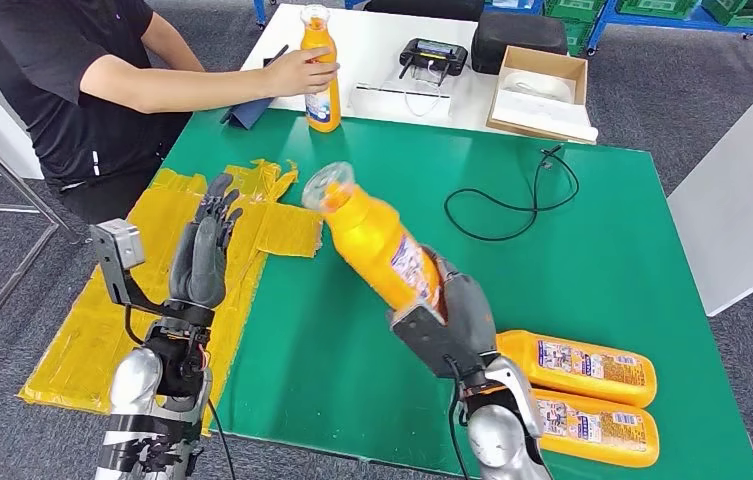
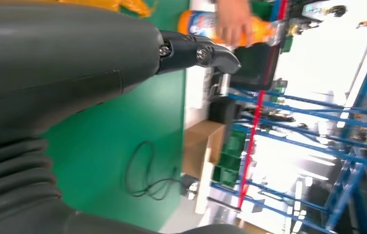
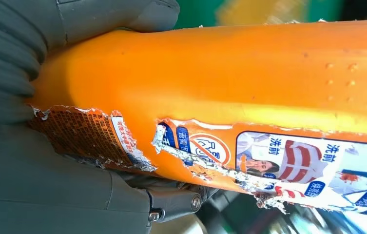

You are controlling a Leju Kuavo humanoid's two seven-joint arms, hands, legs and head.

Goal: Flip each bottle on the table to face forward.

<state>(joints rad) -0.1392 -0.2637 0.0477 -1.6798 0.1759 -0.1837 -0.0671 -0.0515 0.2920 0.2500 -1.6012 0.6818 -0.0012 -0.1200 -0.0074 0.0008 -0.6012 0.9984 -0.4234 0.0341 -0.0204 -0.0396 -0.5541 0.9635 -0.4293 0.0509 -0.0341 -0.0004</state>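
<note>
**Right hand holding one bottle aloft; turn under way**

The right hand is gripping the base of an orange bottle, which is tilting up and away from the robot, cap end high over the green counter. The left hand is pointing forward, nearly level, over the yellow sheet, fingers straight and close together, holding nothing.

Two more bottles are lying on their sides at the counter's near right corner, touching each other, labels up. A person's hand is gripping a fourth bottle, upright at the far edge.

Judgement on the step: the grip is sitting low on the body, so the raised end is likely to swing. The turn should be slow, and the bottle set down well apart from the two lying bottles and the black cable.

Limits: in the right wrist view the label is torn and peeling. Which face counts as the front cannot be told. The fingers behind the bottle are mostly hidden.
</note>
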